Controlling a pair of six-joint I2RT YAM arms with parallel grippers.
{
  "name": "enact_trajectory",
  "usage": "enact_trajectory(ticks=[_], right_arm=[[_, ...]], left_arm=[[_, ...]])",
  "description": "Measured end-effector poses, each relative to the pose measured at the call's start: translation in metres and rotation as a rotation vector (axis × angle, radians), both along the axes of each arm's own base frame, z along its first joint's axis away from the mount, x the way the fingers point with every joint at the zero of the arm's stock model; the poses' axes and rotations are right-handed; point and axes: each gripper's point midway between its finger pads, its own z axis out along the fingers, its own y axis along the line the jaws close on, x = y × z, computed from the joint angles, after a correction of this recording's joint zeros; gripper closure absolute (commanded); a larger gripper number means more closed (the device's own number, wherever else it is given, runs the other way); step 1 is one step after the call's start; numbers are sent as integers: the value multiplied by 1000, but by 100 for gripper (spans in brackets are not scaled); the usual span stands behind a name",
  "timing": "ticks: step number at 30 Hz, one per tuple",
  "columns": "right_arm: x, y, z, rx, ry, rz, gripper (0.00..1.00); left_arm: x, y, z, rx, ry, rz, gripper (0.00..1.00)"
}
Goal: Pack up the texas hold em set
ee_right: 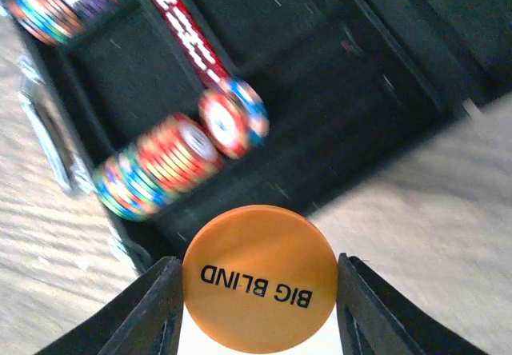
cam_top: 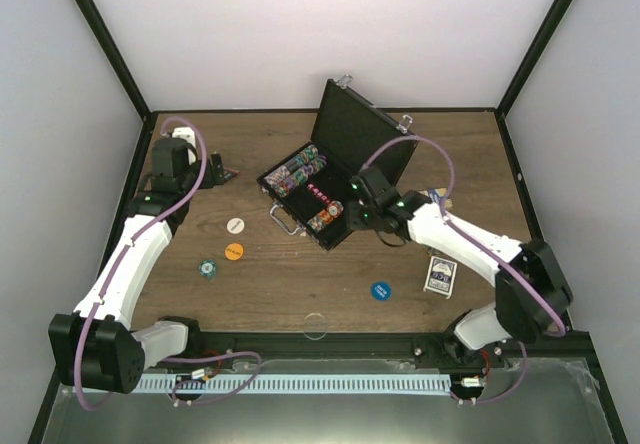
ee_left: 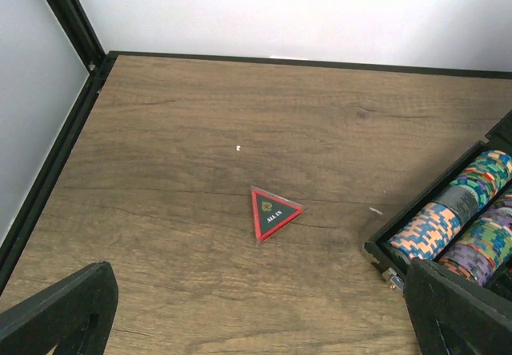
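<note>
The black case [cam_top: 352, 136] lies open mid-table, with rows of multicoloured chips [cam_top: 298, 172] inside. My right gripper [cam_top: 352, 214] is at the case's near right corner. In the right wrist view it [ee_right: 258, 291] is shut on an orange "BIG BLIND" button [ee_right: 260, 279], held just in front of the case's wall [ee_right: 264, 187] and its chip stack [ee_right: 156, 167]. My left gripper [cam_top: 212, 172] is open and empty over a triangular "ALL IN" marker [ee_left: 272, 211] left of the case [ee_left: 384, 251]. A second orange button [cam_top: 233, 251], a white button [cam_top: 234, 225], a blue button [cam_top: 380, 290] and a blue-backed deck [cam_top: 440, 274] lie on the table.
A loose greenish chip [cam_top: 207, 267] lies near the left arm. A clear disc [cam_top: 315, 324] sits by the front edge. Another blue-backed item [cam_top: 437, 198] peeks out behind the right arm. Black frame rails [ee_left: 56, 155] border the wooden table.
</note>
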Motion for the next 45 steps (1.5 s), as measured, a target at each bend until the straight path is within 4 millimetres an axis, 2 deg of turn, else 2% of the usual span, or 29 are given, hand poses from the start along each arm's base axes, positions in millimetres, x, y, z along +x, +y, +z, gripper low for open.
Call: enact_trajectory(ticks=[2, 6, 13, 17, 23, 28, 35, 40, 45], right_arm=[[16, 21, 13, 25, -36, 21, 51], [50, 47, 19, 18, -77, 42, 51], [110, 81, 4, -40, -114, 56, 51], [132, 91, -15, -68, -107, 62, 51], [148, 79, -44, -107, -64, 39, 51], [159, 68, -58, -118, -37, 22, 51], [172, 73, -61, -115, -45, 35, 51], [173, 76, -66, -115, -34, 50, 50], [172, 75, -67, -120, -29, 57, 41]], left_arm=[[0, 0, 0, 0, 0, 0, 0], [0, 0, 0, 0, 0, 0, 0], [0, 0, 0, 0, 0, 0, 0], [0, 0, 0, 0, -1, 1, 0], [0, 0, 0, 0, -1, 0, 0], [0, 0, 0, 0, -1, -1, 0], [0, 0, 0, -1, -1, -1, 0], [0, 0, 0, -1, -1, -2, 0], [0, -1, 0, -2, -1, -3, 0]])
